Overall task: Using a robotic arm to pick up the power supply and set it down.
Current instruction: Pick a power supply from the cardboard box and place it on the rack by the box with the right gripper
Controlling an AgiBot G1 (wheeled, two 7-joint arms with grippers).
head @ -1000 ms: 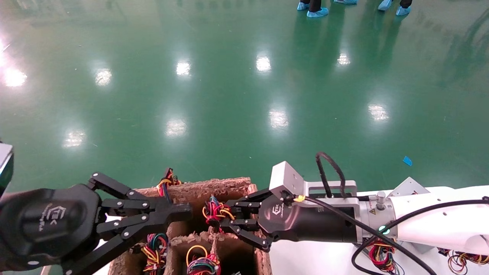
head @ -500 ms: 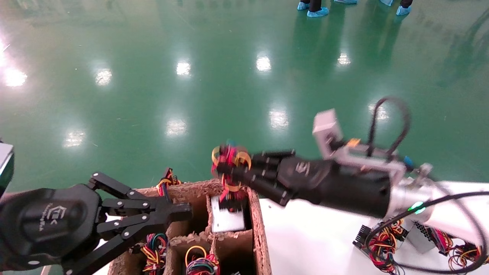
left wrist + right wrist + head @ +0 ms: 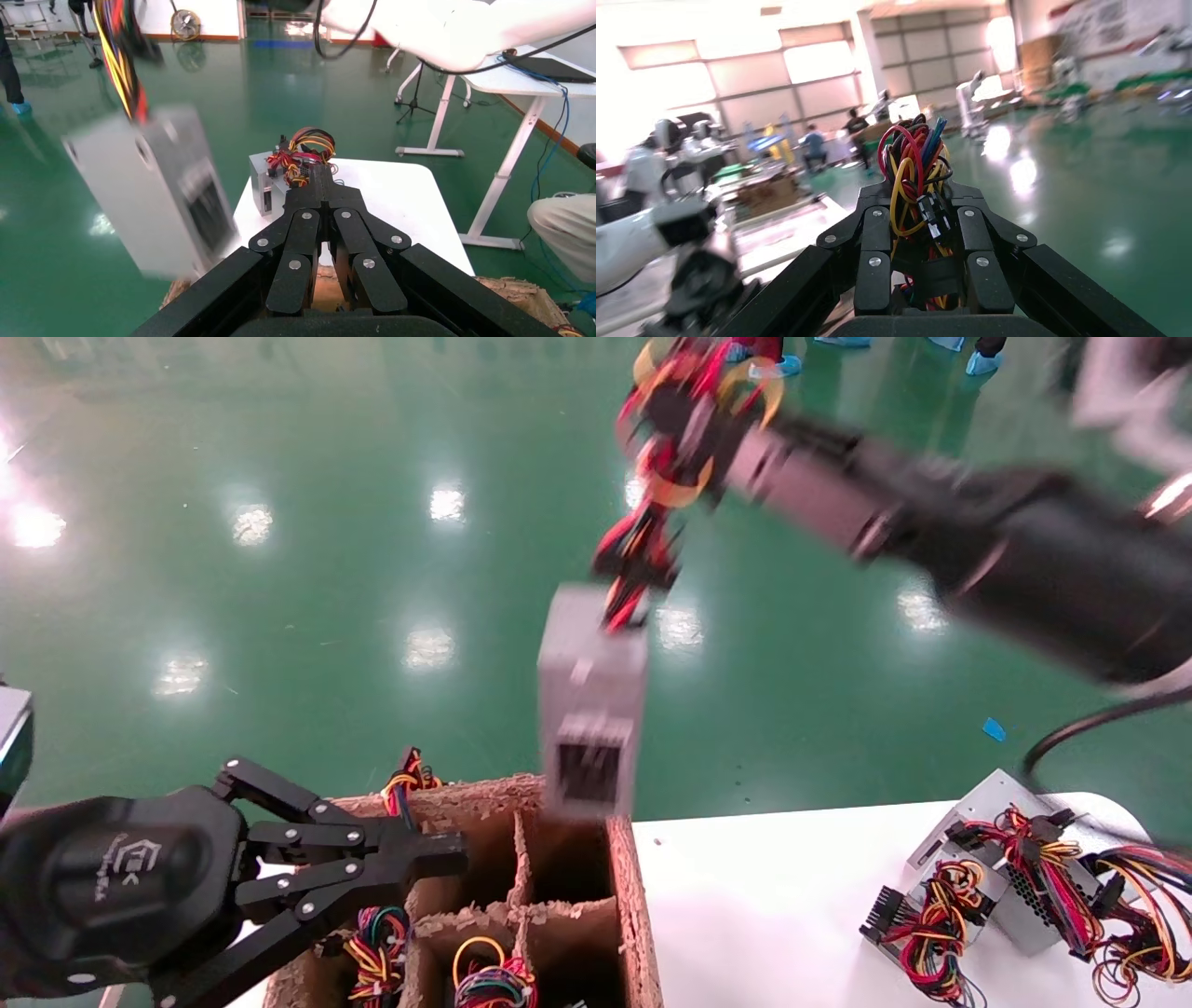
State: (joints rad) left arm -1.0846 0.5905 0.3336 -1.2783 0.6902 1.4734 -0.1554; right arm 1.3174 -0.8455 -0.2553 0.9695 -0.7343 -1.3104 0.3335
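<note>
**Power supply aloft, hanging by its wires from the right gripper**

Right arm [image 3: 1043, 561]: raised high, reaching from the right edge of the head view toward the far centre, forearm sloping up and leftward. Right gripper [image 3: 717, 426] is clenched on the wire bundle [image 3: 675, 421] of red, yellow, orange and black leads. The right wrist view confirms this: both fingers [image 3: 873, 242] are closed against the bundle, with loops of wire sticking out past the tips.

Power supply [image 3: 591, 696]: silver-grey box hanging in the air below the gripper, suspended only by its wires, slightly tilted, a dark vented face turned toward the camera. It hangs above the far right compartment of the cardboard divided box [image 3: 633, 896], and its lower edge overlaps the box's far rim in the head view; whether it touches the rim cannot be told. In the left wrist view it appears as a tilted grey box to one side.

Left arm: parked low at the near left. Left gripper [image 3: 452, 854] points right over the far left part of the cardboard box, fingers drawn together, holding nothing.

Counts:
- Arms: two.
- Power supplies: one in the air; at least two more [image 3: 1006, 868] on the white table [image 3: 764, 915] at the near right, wires tangled together.
- Cardboard box: one; two near compartments show coloured wire bundles [image 3: 489, 975], and the far right compartment looks dark.
</note>
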